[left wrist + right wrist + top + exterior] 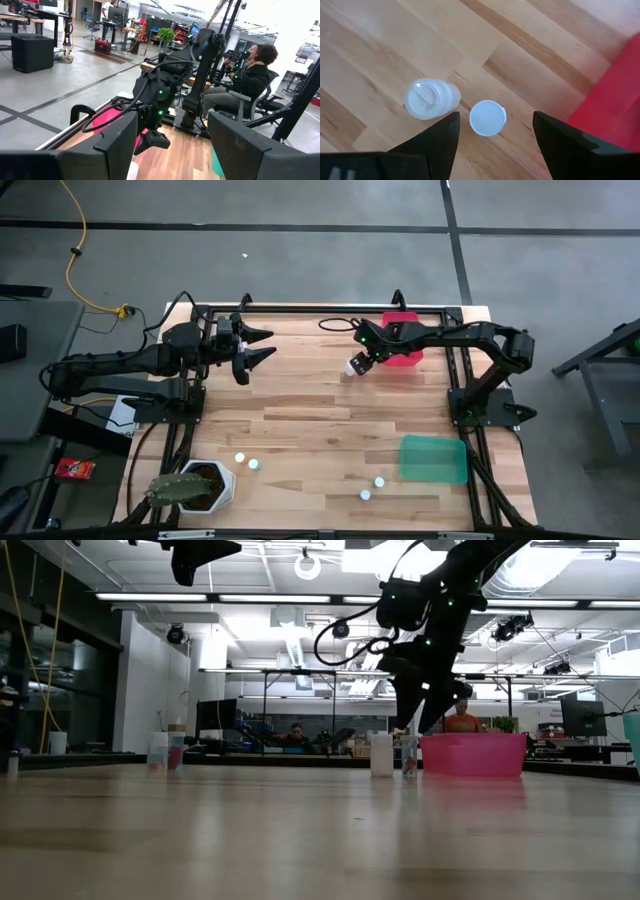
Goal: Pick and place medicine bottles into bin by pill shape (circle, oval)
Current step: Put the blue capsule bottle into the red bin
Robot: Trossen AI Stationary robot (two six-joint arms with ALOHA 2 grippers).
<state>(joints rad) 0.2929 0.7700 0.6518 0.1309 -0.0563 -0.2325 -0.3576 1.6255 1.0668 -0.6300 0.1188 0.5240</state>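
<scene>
Two small medicine bottles stand upright on the wooden table beside the red bin (405,352): one with a white round cap (487,118) and a paler one with a clear body (427,100). They also show in the low view (381,754). My right gripper (492,137) is open just above them, pointing down, with the white-capped bottle between its fingers in the wrist view. My left gripper (256,350) is open and empty, raised above the table's far left. Several more bottles stand near the front edge: a pair (247,461) and another pair (372,488).
A green bin (433,459) sits at the near right. A white plant pot with a cactus (205,485) stands at the near left corner. The red bin also shows in the low view (475,753). A person sits beyond the table (252,75).
</scene>
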